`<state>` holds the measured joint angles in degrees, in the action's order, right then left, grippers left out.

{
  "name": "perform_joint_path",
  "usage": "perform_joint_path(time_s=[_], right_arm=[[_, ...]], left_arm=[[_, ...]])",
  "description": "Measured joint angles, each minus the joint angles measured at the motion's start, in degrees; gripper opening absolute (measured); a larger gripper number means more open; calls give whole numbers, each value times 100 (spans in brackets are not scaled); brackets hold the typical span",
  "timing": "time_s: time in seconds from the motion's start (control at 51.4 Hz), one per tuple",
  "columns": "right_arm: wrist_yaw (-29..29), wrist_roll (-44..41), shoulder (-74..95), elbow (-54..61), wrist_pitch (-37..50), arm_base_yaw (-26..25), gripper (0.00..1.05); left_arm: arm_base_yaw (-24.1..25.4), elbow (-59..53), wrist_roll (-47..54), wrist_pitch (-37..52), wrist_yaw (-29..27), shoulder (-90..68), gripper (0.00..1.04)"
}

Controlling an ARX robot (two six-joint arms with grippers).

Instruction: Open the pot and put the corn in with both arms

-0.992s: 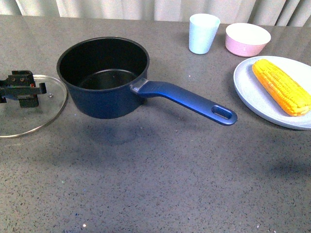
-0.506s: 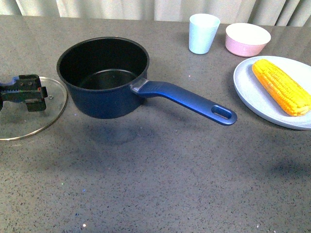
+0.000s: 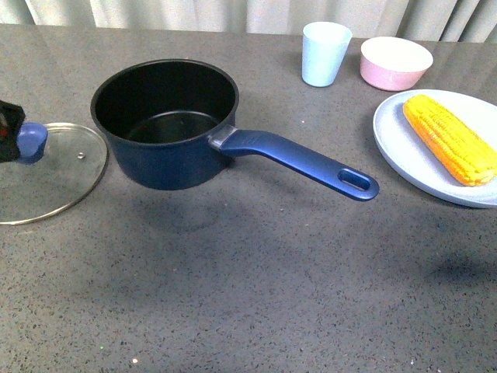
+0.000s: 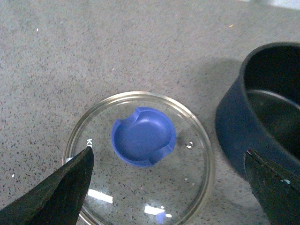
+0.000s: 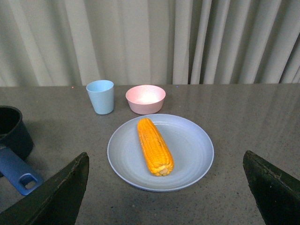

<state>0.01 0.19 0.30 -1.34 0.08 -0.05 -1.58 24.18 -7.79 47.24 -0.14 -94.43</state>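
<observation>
The dark blue pot (image 3: pixel 165 124) stands uncovered at centre left, black inside, its long handle (image 3: pixel 303 162) pointing to the right front. Its glass lid (image 3: pixel 46 175) with a blue knob (image 3: pixel 31 142) lies flat on the table left of the pot. My left gripper (image 4: pixel 168 152) hangs open above the lid (image 4: pixel 140 187), holding nothing; only its tip (image 3: pixel 5 128) shows at the front view's left edge. The yellow corn (image 3: pixel 449 137) lies on a pale blue plate (image 3: pixel 404 151) at the right. My right gripper (image 5: pixel 165 154) stands open in front of the corn (image 5: pixel 153 145), apart from it.
A pale blue cup (image 3: pixel 324 53) and a pink bowl (image 3: pixel 395 62) stand at the back right, behind the plate. The pot (image 4: pixel 267 117) sits close beside the lid. Curtains (image 5: pixel 154 42) hang behind the table's far edge.
My left gripper has drawn back to the left off the lid, leaving the blue knob uncovered. The lid, pot and corn have not moved.
</observation>
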Motion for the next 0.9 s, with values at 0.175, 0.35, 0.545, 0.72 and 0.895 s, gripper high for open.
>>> perform_joint_path(time_s=[0.175, 0.35, 0.545, 0.72, 0.895], right_arm=[[0, 0, 2, 0, 0, 0, 96], [0, 0, -2, 0, 0, 0, 96], [0, 0, -2, 0, 0, 0, 96], [0, 0, -2, 0, 0, 0, 96], [0, 0, -2, 0, 0, 0, 96]], left_arm=[[144, -1095, 605, 1799, 15, 1495, 60], [144, -1685, 695, 1325, 15, 2551, 19], [144, -1978, 715, 758, 15, 3445, 2], [144, -2146, 717, 251, 15, 4124, 2], [144, -2262, 717, -356, 15, 4854, 2]])
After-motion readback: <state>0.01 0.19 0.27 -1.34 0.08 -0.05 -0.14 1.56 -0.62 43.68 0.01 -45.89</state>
